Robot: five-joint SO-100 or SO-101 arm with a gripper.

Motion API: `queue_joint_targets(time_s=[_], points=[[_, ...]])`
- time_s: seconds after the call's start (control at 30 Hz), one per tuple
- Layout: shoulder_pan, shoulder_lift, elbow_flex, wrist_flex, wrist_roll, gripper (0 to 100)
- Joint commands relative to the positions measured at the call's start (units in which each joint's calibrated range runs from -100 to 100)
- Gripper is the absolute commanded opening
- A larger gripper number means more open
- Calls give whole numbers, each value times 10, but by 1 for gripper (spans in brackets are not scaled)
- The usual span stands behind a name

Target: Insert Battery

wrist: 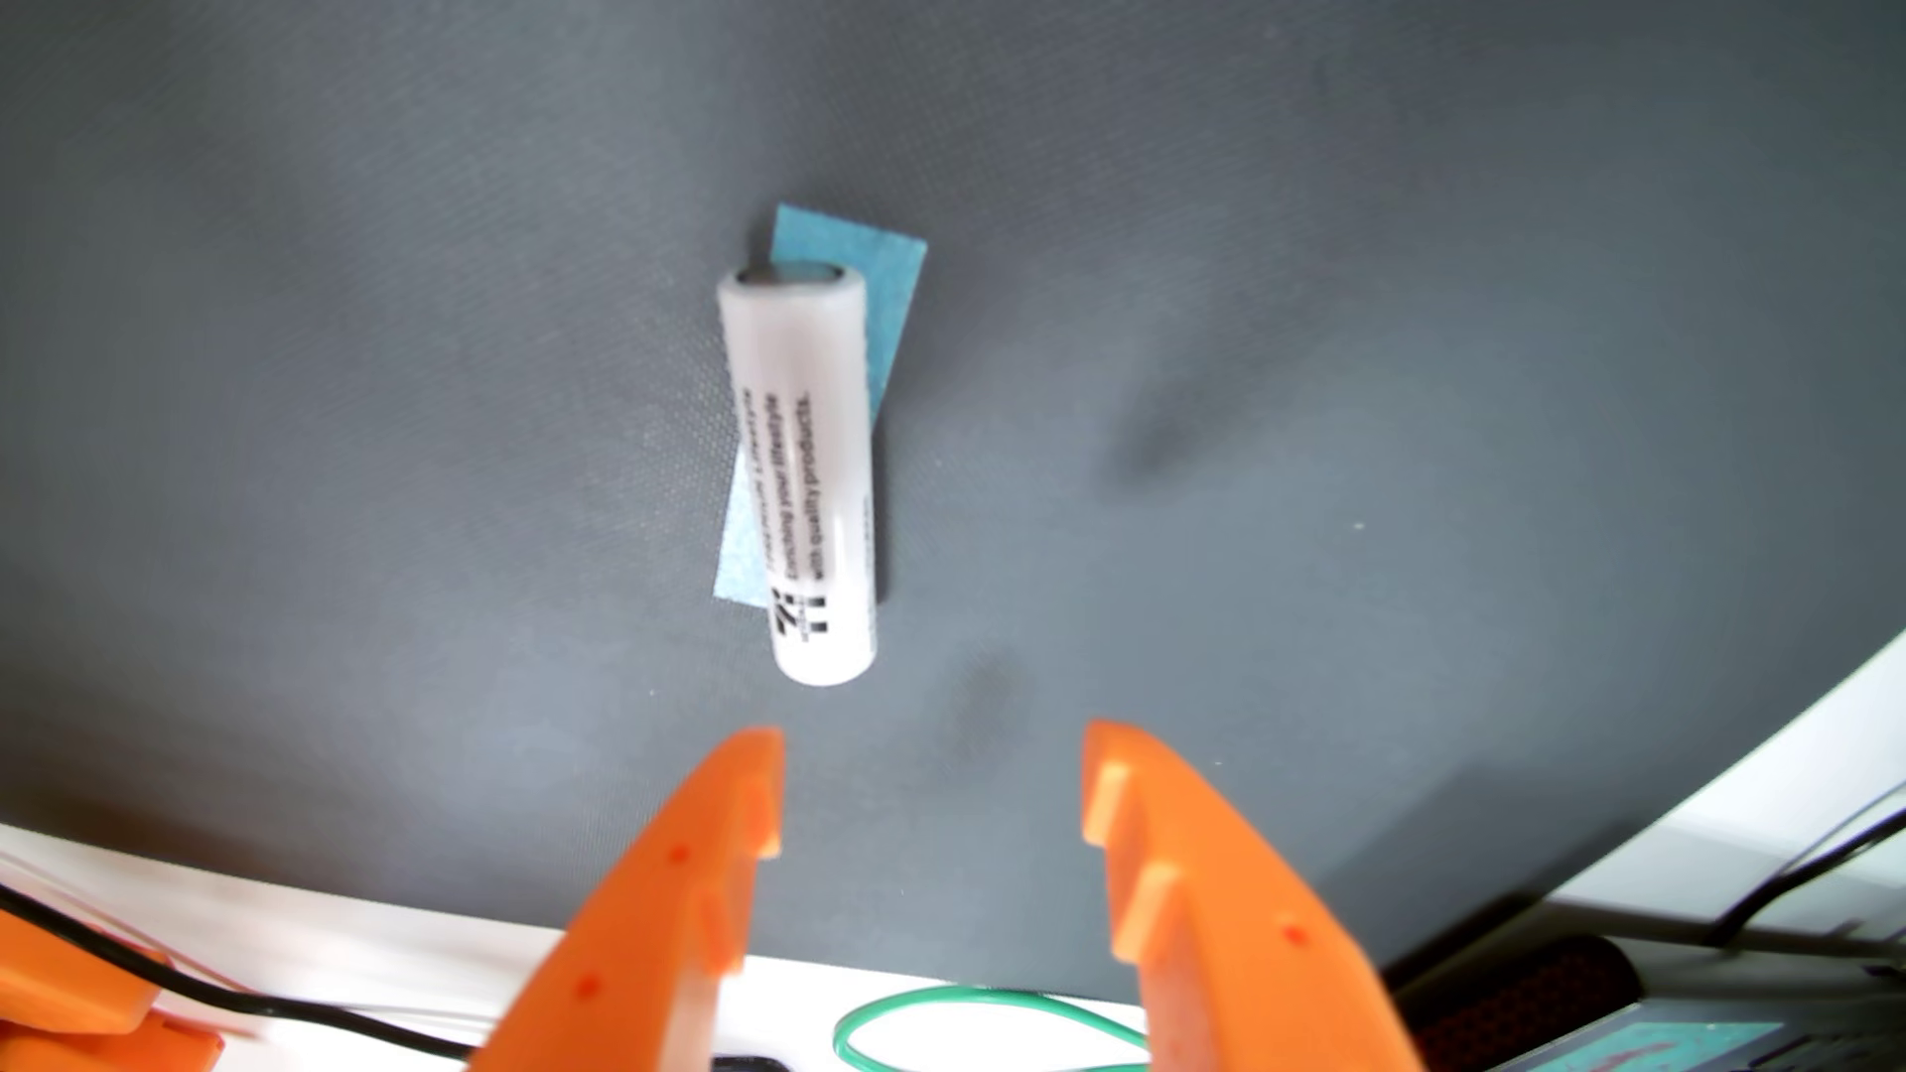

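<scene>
A white cylindrical battery [804,474] with black print lies lengthwise on the dark grey mat [1341,309], partly over a small blue patch [872,299]. My orange gripper [933,768] reaches in from the bottom edge of the wrist view. Its two fingers are spread wide, open, with nothing between them. The tips hover just below the battery's near end, slightly to its right, apart from it. No battery holder shows in this view.
The mat's near edge meets a white table surface [309,928]. A black cable [206,995] and orange parts [72,990] lie at the bottom left. A green wire loop [990,1005] sits at the bottom centre, and dark equipment [1650,990] with cables at the bottom right.
</scene>
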Motion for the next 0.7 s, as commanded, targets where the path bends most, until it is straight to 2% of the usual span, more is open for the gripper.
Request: queue_joint_targets(time_s=[0.0, 0.67], points=[[6, -2, -3, -6, 5, 18], [11, -1, 28, -10, 11, 18]])
